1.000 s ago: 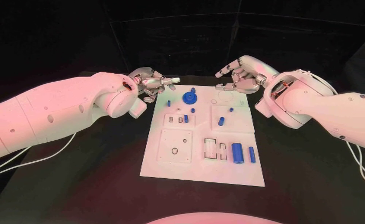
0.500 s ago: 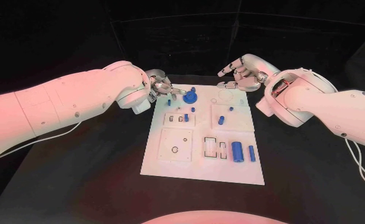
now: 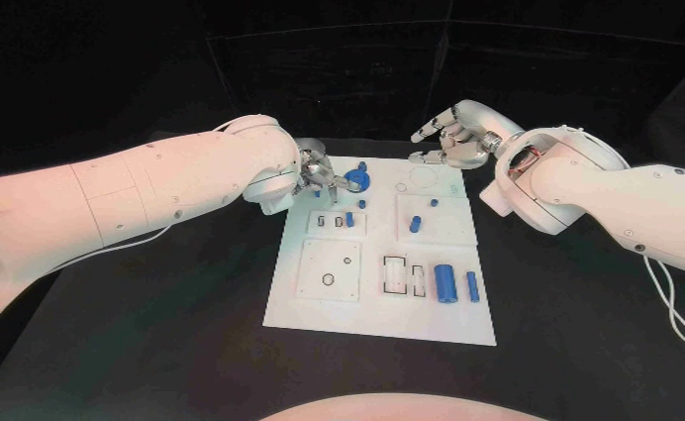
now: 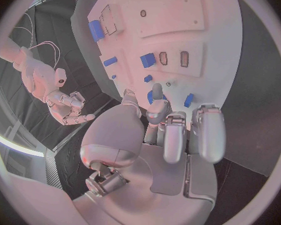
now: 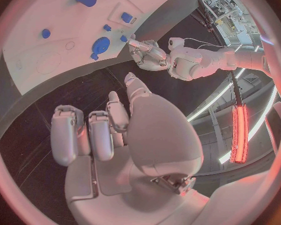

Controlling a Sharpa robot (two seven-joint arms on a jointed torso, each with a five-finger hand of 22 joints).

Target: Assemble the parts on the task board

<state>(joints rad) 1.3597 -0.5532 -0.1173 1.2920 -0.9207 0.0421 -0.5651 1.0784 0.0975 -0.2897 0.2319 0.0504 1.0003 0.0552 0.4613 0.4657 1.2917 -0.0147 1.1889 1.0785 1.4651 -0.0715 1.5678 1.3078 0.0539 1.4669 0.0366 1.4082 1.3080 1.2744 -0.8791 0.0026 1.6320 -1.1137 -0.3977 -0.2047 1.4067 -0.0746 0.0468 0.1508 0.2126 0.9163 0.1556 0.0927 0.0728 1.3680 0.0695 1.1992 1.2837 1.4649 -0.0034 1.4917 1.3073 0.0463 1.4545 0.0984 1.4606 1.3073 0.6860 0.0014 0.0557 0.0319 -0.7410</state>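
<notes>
Reaching our left hand (image 3: 314, 175) with fingers curled but empty beside the round blue part (image 3: 357, 181) at the task board's (image 3: 374, 317) twelve o'clock edge, likely to grasp a small blue part in front of it, we hold our right hand (image 3: 454, 141) loosely spread and empty near one o'clock, out of the way.

No legible text, label or number anywhere.

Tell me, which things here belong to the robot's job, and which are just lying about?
Belongs to the job:
- white task board
- blue parts on it, such as the round blue part
- left hand
- right hand

Just there:
- black table
</notes>
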